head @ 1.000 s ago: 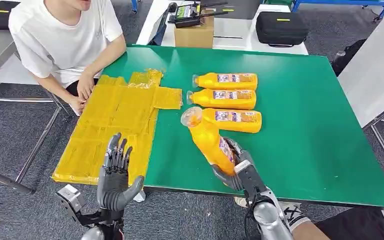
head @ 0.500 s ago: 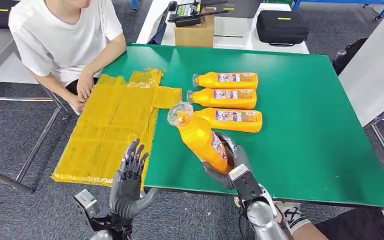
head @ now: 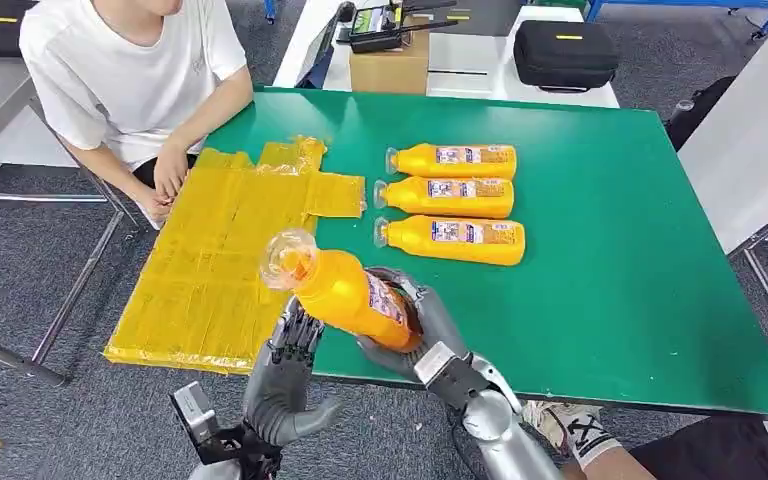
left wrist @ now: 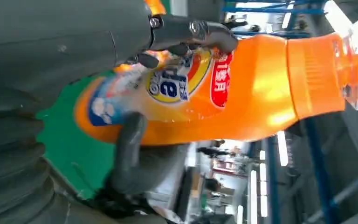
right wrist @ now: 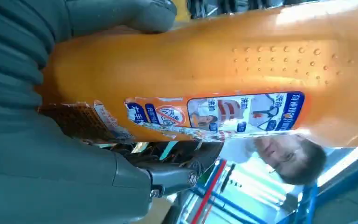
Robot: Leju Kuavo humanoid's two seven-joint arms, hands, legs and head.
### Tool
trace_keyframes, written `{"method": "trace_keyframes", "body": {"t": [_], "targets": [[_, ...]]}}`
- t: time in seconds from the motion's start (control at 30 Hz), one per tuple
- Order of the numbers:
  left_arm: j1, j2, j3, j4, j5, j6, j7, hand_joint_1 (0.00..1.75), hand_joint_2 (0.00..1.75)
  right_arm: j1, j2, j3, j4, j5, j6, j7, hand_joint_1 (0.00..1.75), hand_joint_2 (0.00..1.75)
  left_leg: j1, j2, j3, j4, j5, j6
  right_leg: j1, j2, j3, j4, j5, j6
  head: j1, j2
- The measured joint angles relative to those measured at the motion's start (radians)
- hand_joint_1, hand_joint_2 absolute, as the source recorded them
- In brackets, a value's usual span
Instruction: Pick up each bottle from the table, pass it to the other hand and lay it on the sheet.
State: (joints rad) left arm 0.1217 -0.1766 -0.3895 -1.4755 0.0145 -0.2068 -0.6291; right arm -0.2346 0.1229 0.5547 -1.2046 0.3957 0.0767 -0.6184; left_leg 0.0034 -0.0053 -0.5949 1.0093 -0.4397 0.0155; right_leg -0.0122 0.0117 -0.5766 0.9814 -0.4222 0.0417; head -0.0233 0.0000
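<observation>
My right hand (head: 422,330) grips an orange bottle (head: 345,292) by its base, tilted, clear cap toward the yellow sheet (head: 215,250), above the table's front edge. In the right wrist view the bottle's labelled body (right wrist: 214,60) lies against my right hand (right wrist: 28,140). My left hand (head: 282,380) is raised with fingers spread, its fingertips just under the bottle. In the left wrist view the bottle (left wrist: 242,88) is held in my right hand, beyond my open left hand, which does not hold it. Three more orange bottles (head: 455,160) (head: 450,197) (head: 460,240) lie side by side on the green table (head: 610,250).
A person in a white shirt (head: 130,80) sits at the table's far left corner, hands resting on the sheet's far edge. Behind the table stand a cardboard box (head: 390,70) and a black case (head: 565,55). A grey table frame (head: 20,360) stands at the left.
My right hand has carried the bottle left and higher, from beside the lying bottles to the front edge near the sheet. My left hand has moved right to meet it.
</observation>
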Motion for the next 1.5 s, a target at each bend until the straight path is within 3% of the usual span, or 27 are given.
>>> {"method": "trace_keyframes", "body": {"t": [0.23,0.37,0.7,0.87,0.93,0.97,1.0,1.03,1.07,1.1,1.5], "targets": [[-0.017,-0.006,0.024,0.006,-0.003,0.047,0.053,0.00,1.75,-0.106,0.024,0.126,0.148,0.098,-0.027,-0.067,1.75,1.75,0.000,0.000,0.000,0.000,0.000,0.000,0.000,0.000,0.000,0.000,0.000,0.000,0.000,0.000],[-0.037,-0.016,0.042,0.032,0.081,0.049,0.098,0.00,1.75,-0.110,0.040,0.201,0.169,0.103,-0.048,-0.079,1.75,1.75,0.000,0.000,-0.001,0.000,0.000,0.000,0.000,0.000,-0.001,0.000,0.000,0.000,-0.002,0.000],[-0.037,-0.021,0.059,0.048,0.150,0.030,0.103,0.00,1.75,-0.124,0.041,0.246,0.197,0.079,-0.057,-0.079,1.75,1.75,0.000,0.000,-0.002,0.000,0.000,0.000,0.000,0.000,-0.002,0.000,0.000,0.000,0.000,0.000],[-0.041,-0.025,0.063,0.047,0.153,0.092,0.116,0.00,1.75,-0.136,0.043,0.285,0.212,0.054,-0.082,-0.074,1.75,1.75,0.000,0.000,-0.002,0.000,0.000,0.000,0.000,0.000,-0.002,0.000,0.000,0.000,0.000,0.000],[-0.041,-0.025,0.061,0.047,0.115,0.138,0.102,1.75,1.75,-0.144,0.050,0.302,0.220,0.050,-0.091,-0.072,1.75,1.75,0.000,0.001,-0.002,0.000,0.000,0.000,0.000,0.000,-0.003,0.000,0.000,0.000,0.000,0.000],[-0.041,-0.025,0.056,0.047,0.103,0.148,0.093,1.75,1.75,-0.150,0.053,0.309,0.223,0.046,-0.093,-0.072,0.52,1.75,0.000,0.001,-0.002,0.000,0.000,0.000,0.000,0.000,-0.003,0.000,0.000,0.000,0.000,0.000],[-0.042,-0.025,0.054,0.045,0.111,0.145,0.092,1.75,1.75,-0.153,0.054,0.312,0.226,0.044,-0.095,-0.072,0.10,1.75,0.000,0.001,-0.002,0.000,0.000,0.000,0.000,0.000,-0.003,0.000,0.000,0.000,0.000,0.000],[-0.042,-0.025,0.053,0.044,0.126,0.139,0.092,1.75,1.75,-0.156,0.054,0.313,0.228,0.043,-0.098,-0.072,0.00,1.75,0.000,0.001,-0.002,0.000,0.000,0.000,0.000,0.000,-0.003,0.000,0.000,0.000,0.000,0.000],[-0.042,-0.025,0.053,0.043,0.142,0.130,0.092,1.75,1.75,-0.157,0.055,0.315,0.230,0.043,-0.099,-0.072,0.00,1.75,0.000,0.001,-0.002,0.000,0.000,0.000,0.000,0.000,-0.003,0.000,0.000,0.000,0.000,0.000],[-0.042,-0.025,0.053,0.042,0.166,0.119,0.090,1.75,1.75,-0.157,0.055,0.318,0.231,0.043,-0.101,-0.072,0.00,0.00,0.000,0.001,-0.002,0.000,0.000,0.000,0.000,0.000,-0.003,0.000,0.000,0.000,0.000,0.000],[-0.043,-0.034,0.105,0.027,0.487,-0.078,0.133,1.75,1.75,-0.120,0.056,0.328,0.198,0.013,-0.107,-0.076,0.00,0.00,0.000,0.002,-0.002,0.000,0.000,0.000,0.000,0.000,-0.004,0.000,0.000,0.000,0.000,0.000]]}}
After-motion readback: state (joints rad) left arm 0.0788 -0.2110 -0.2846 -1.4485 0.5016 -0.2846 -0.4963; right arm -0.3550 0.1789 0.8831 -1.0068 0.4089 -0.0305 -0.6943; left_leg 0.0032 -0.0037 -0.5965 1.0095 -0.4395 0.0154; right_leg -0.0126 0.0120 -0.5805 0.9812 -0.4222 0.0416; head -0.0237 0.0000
